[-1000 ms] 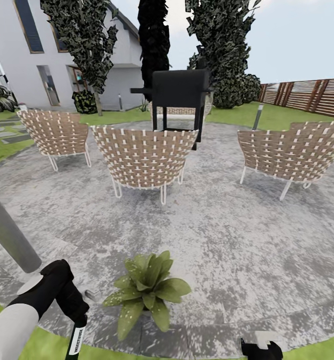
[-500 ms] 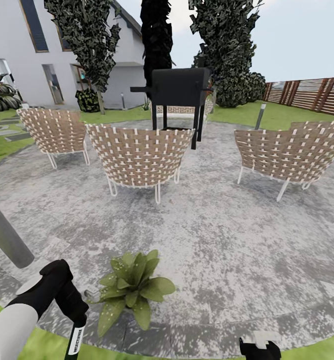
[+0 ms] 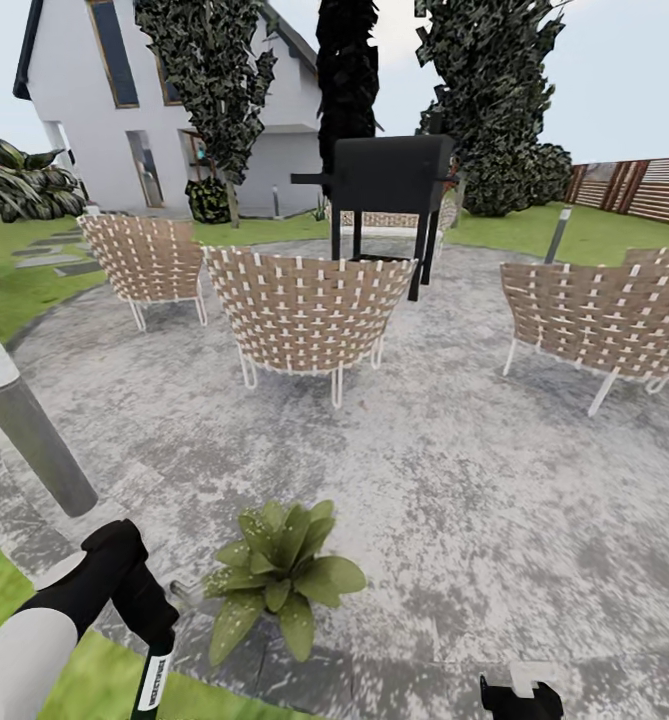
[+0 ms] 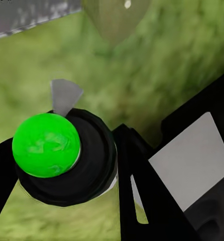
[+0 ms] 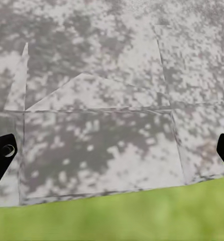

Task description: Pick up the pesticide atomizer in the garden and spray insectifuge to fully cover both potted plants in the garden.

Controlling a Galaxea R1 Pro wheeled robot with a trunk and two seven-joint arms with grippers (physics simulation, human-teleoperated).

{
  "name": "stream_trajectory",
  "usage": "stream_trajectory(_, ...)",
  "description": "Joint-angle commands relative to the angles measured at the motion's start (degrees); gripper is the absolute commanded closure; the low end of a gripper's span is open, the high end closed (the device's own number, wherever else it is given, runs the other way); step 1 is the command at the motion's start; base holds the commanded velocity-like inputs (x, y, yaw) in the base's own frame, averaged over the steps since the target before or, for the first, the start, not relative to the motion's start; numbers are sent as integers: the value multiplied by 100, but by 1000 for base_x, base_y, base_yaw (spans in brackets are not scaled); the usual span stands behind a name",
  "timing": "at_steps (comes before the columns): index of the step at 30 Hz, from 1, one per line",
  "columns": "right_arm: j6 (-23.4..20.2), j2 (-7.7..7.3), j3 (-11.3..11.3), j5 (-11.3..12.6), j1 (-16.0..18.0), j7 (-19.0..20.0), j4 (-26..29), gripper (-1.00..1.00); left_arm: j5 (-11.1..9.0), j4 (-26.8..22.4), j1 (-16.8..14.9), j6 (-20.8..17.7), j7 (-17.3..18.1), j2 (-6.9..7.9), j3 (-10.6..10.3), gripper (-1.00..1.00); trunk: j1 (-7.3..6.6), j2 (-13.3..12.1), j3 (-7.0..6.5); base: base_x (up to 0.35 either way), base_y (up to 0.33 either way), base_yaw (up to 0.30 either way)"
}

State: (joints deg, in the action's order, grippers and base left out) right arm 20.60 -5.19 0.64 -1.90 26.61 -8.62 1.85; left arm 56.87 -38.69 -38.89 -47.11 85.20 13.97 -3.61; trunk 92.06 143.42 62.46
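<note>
One potted plant [image 3: 285, 573], a low rosette of speckled green leaves, stands on the grey paved patio [image 3: 454, 500] near its front edge. Just left of it, my left gripper [image 3: 150, 632] is shut on the pesticide atomizer [image 3: 154, 682], a dark bottle with a white label band hanging below the fingers. In the left wrist view the atomizer [image 4: 67, 160] appears end-on as a dark round body with a bright green cap, black fingers [image 4: 142, 196] on either side, over lawn. My right gripper [image 3: 519, 697] is low at the front right; its fingertips stand wide apart over paving, open [image 5: 113, 153].
A grey post [image 3: 32, 432] leans at the left. Three woven chairs [image 3: 309, 312] ring the patio, with a black grill [image 3: 389, 180] behind them. Lawn [image 3: 94, 680] borders the paving's front edge. House, tall trees and a brown slatted fence [image 3: 639, 190] lie beyond.
The whole picture has shifted right, so the camera turned; the plant, chairs and post sit differently in view. Both arms hold the same pose, the left still gripping the atomizer.
</note>
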Motion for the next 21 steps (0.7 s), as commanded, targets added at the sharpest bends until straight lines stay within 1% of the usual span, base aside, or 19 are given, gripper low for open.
stream_trajectory(1,14,0,6,-21,2,-12,-3,-100,43,-7,-5,-61,52,2,-17,100,0,2,5,110,-236,98)
stream_trajectory(5,14,-8,6,-21,2,-9,-4,-100,43,-7,-8,-61,49,1,-17,100,0,2,5,102,-254,19)
stream_trajectory(9,14,-8,6,-21,2,-14,-8,-100,43,-7,-14,-61,41,5,-15,100,0,2,5,12,-269,55)
stream_trajectory(17,14,0,6,-21,2,-17,-8,-100,43,-7,-14,-61,30,1,-14,100,0,2,5,0,-272,266)
stream_trajectory(21,14,0,6,-21,2,-17,-9,-100,43,-7,-1,-61,23,23,-12,100,0,2,5,-40,-240,277)
